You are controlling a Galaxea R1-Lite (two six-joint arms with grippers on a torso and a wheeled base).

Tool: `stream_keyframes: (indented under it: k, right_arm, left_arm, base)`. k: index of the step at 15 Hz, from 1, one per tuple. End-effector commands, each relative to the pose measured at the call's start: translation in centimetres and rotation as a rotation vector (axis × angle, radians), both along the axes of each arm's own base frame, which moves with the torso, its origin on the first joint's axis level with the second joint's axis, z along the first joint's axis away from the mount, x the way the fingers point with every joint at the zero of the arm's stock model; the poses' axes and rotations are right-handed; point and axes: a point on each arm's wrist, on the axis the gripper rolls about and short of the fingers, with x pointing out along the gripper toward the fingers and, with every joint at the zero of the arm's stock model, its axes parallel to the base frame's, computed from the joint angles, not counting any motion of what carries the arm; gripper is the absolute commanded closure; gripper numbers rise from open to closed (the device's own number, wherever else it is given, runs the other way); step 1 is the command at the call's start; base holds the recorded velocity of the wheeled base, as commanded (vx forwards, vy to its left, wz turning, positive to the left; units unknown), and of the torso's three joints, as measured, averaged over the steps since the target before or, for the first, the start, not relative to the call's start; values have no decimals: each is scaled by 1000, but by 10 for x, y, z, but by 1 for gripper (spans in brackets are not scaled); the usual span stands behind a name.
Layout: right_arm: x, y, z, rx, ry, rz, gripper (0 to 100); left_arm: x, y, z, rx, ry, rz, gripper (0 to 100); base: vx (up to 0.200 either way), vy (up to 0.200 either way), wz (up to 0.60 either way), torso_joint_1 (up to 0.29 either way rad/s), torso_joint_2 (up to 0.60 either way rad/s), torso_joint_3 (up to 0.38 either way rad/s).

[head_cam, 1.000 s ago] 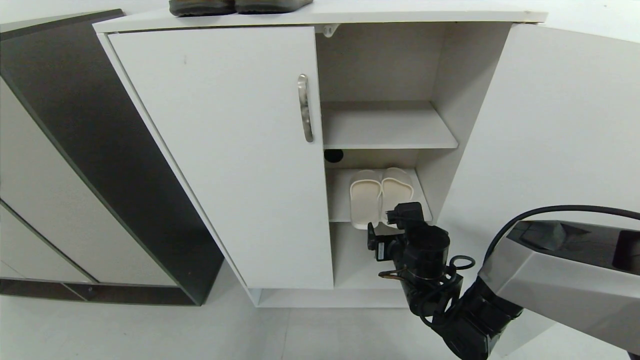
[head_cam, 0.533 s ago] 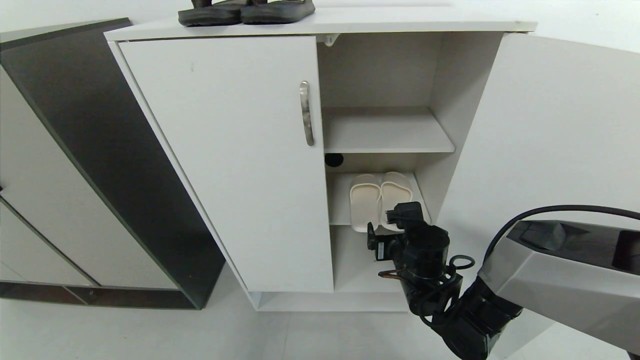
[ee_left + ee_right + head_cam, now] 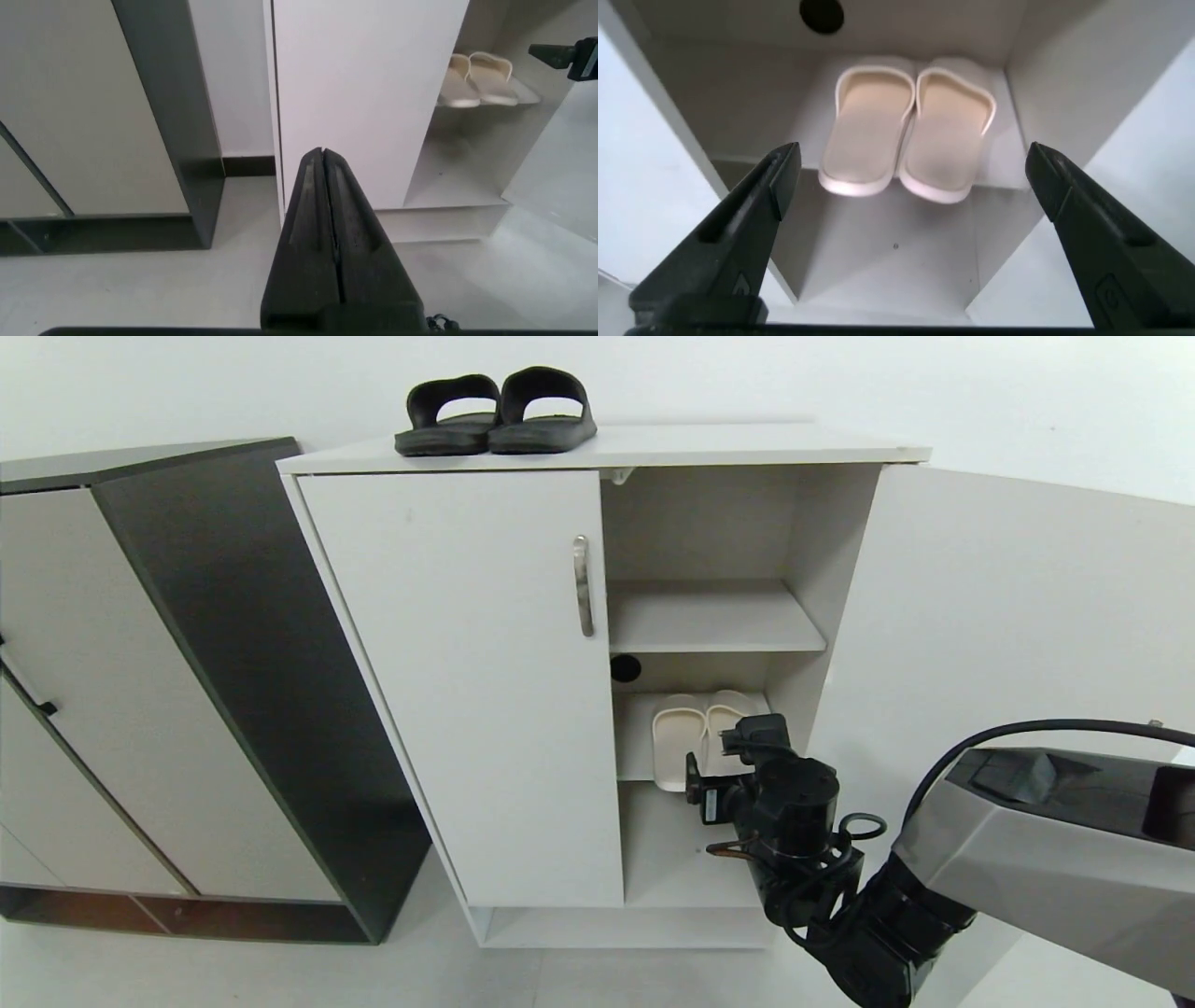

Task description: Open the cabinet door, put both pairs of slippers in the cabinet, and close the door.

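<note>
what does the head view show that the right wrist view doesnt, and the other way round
Head view adds: the black slippers on top of the white cabinet, its left door shut with a metal handle, the right door swung open, the bare upper shelf, and a dark cabinet alongside.
Right wrist view adds: the right gripper with its fingers spread wide, holding nothing.
Both: the cream slippers side by side on the middle shelf, and the round hole in the back panel above them.
</note>
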Motion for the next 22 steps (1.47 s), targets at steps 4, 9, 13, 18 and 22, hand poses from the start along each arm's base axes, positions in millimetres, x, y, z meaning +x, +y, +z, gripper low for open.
stream_keyframes:
  k: [4, 9, 13, 18, 22]
  right_arm:
    - [-13, -3, -1, -17, 23, 48, 0]
    - [-24, -6, -2, -26, 45, 136, 0]
    - [-25, -8, -6, -38, 60, 152, 0]
    - [-25, -8, -7, -43, 62, 150, 0]
    - [-26, -9, -9, -49, 69, 150, 0]
  left_arm:
    - [0, 0, 0, -2, 1, 2, 100]
    - [0, 0, 0, -2, 1, 2, 100]
    - [0, 0, 0, -2, 1, 2, 100]
    - [0, 0, 0, 0, 1, 2, 100]
    - [0, 0, 0, 0, 1, 2, 100]
  base:
    - [0, 0, 0, 1, 1, 51]
    - [0, 0, 0, 3, 7, 25]
    - [0, 0, 0, 0, 0, 0]
    - [0, 120, 0, 2, 1, 2]
    - [0, 200, 0, 8, 2, 4]
